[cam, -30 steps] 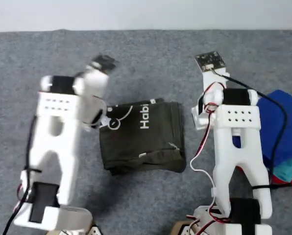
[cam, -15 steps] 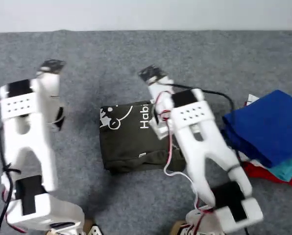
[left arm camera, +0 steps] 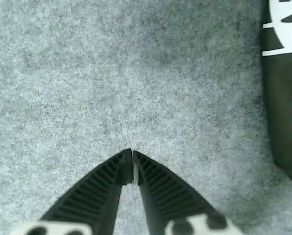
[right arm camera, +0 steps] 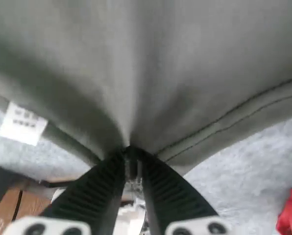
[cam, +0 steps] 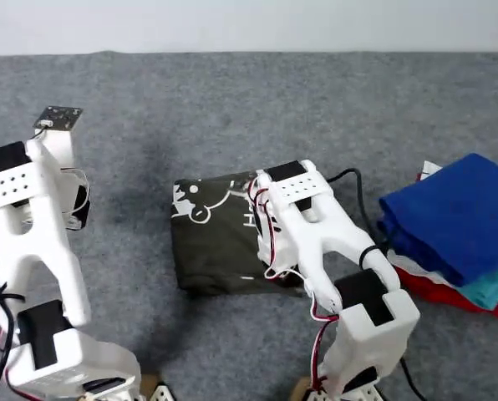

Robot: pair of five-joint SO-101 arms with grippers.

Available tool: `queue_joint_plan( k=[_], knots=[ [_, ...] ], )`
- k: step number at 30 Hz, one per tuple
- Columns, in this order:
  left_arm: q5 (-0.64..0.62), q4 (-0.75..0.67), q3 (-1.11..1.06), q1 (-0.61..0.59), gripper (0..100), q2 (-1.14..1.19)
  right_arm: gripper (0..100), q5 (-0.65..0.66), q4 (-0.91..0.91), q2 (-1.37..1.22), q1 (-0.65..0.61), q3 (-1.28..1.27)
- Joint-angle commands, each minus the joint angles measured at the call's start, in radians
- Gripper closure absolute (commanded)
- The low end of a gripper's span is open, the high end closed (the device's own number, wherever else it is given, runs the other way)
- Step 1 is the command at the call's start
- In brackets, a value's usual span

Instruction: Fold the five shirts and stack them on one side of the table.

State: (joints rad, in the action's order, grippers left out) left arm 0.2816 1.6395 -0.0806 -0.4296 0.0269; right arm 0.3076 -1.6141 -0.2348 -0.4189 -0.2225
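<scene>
Two pairs of fingers are closed. Those of the right gripper [right arm camera: 130, 152] pinch a pucker of the dark shirt [right arm camera: 151, 63] close to its stitched hem. Those of the left gripper [left arm camera: 132, 156] are pressed together on nothing, over bare grey surface [left arm camera: 87, 73] just beside the shirt's edge. Within the last second the right arm [cam: 320, 242] has swung in and dropped onto the folded shirt, while the left arm [cam: 27, 217] has pulled away to the left. Folding here looks still under way, and the carry to the stack [cam: 454, 221] of blue, teal and red shirts seems to come later. Open surface lies between shirt and stack. The stack reaches the high view's right border, so the room beyond it cannot be judged.
</scene>
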Motion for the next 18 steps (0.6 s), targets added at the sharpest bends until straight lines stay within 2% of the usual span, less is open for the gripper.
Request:
queue_joint_plan(
  k=[1,6,11,14,18],
  knots=[
    [0.003,-0.015,0.007,-0.002,99,-0.003,98.8,0.011,-0.077,0.097,-0.01,0.106],
    [0.003,-0.015,0.007,-0.002,99,-0.003,98.8,0.003,-0.113,0.159,-0.062,0.19],
    [0.003,-0.015,0.007,-0.008,99,-0.003,98.8,0.002,-0.101,0.127,-0.216,0.152],
    [0.003,-0.012,0.007,-0.009,99,-0.008,98.8,0.002,-0.018,0.067,-0.257,0.077],
    [0.003,-0.009,0.005,-0.003,99,-0.089,98.8,0.003,0.139,-0.033,-0.225,-0.008]
  ],
)
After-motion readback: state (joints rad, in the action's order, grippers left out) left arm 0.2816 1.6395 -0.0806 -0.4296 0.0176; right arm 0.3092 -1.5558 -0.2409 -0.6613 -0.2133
